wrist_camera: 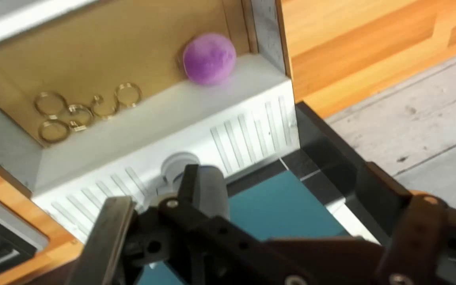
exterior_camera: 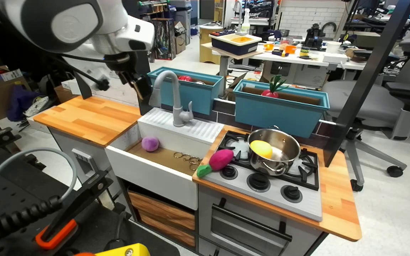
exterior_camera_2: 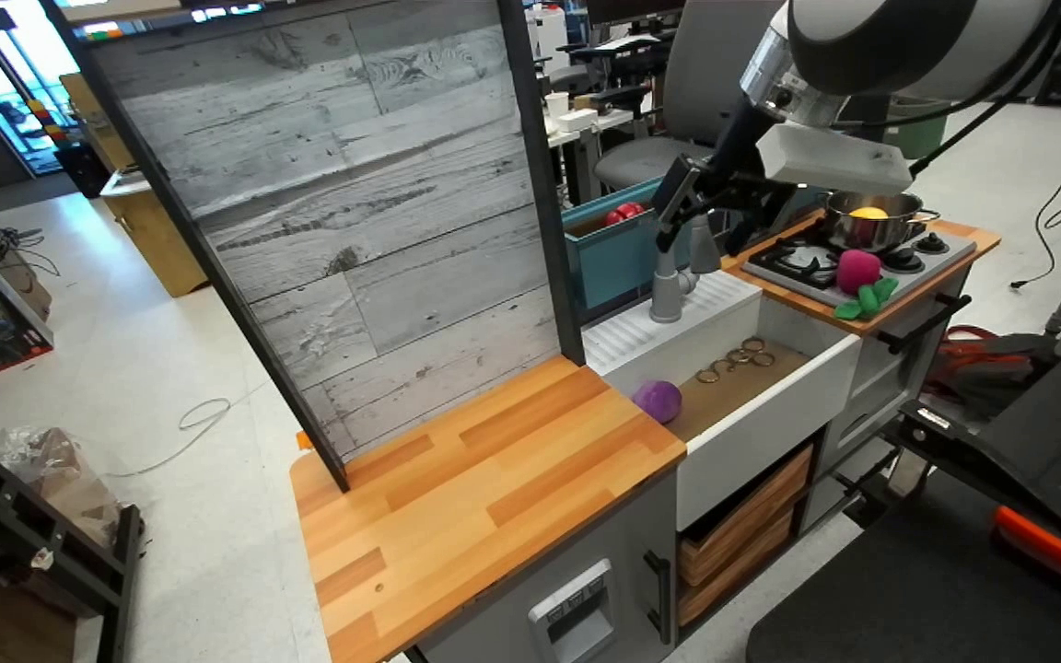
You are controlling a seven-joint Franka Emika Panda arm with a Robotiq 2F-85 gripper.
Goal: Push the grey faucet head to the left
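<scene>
The grey faucet head (exterior_camera: 167,92) is an arched spout with its tip bending down on the left, standing on the white sink ledge. It also shows in an exterior view (exterior_camera_2: 667,296), where the arm and fingers hide its arch. My gripper (exterior_camera: 141,86) is up beside the spout's downturned tip, over the back of the sink. In the wrist view my gripper (wrist_camera: 283,178) has its fingers wide apart with nothing clamped between them. The faucet (wrist_camera: 214,190) is partly hidden by the left finger there; I cannot tell whether they touch.
The sink (exterior_camera: 155,179) holds a purple ball (exterior_camera: 150,144) and several rings (exterior_camera: 187,157). Teal planters (exterior_camera: 190,96) (exterior_camera: 276,112) stand behind. A steel pot (exterior_camera: 274,167) with a yellow object sits on the stove, a pink vegetable (exterior_camera: 221,159) beside it. A grey panel (exterior_camera_2: 355,212) borders the wooden counter (exterior_camera_2: 494,488).
</scene>
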